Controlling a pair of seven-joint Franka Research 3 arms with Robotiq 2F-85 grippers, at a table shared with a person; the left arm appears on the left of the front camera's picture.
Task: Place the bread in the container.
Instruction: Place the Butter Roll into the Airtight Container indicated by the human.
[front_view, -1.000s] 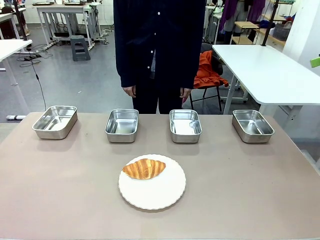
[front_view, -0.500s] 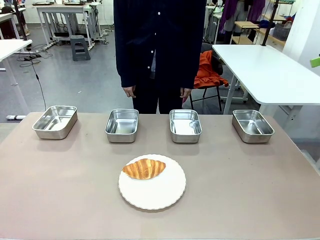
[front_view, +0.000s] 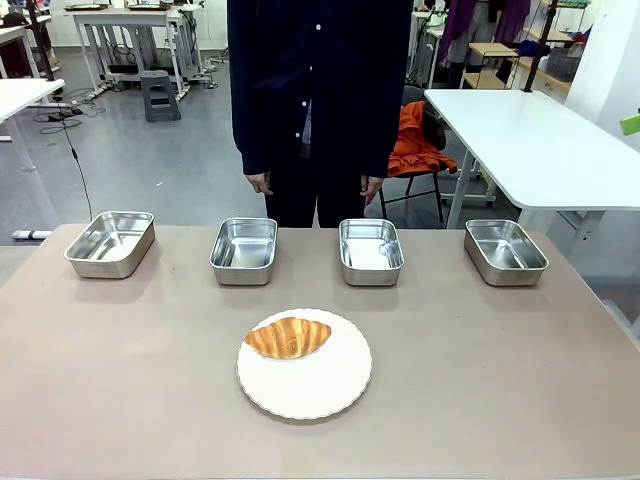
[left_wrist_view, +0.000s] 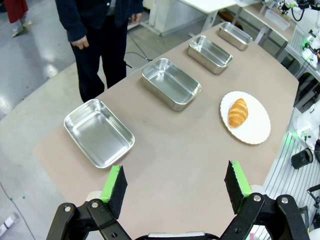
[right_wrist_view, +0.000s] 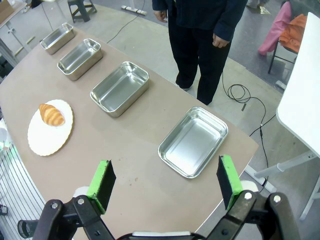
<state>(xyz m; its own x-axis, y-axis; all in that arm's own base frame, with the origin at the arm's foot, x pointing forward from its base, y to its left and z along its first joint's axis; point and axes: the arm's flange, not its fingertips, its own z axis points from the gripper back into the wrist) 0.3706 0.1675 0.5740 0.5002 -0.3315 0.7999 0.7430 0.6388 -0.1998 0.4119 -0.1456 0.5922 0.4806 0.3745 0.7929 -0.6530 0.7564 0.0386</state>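
On the beige table (front_view: 500, 380), a golden-brown crescent croissant (front_view: 288, 338) is laid on a round white plate (front_view: 320, 385), inside its rim. Four shiny rectangular steel pans (front_view: 244, 250) are lined along the far edge, with bare tabletop between them. The left gripper (left_wrist_view: 175, 181) and the right gripper (right_wrist_view: 165, 184) are held wide and empty.

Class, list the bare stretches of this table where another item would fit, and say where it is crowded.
Bare table lies left and right of the white plate, out to both side edges. A narrower strip runs between the plate and the pan row, leftmost pan to rightmost pan. Most crowded: the far edge, along the pans.
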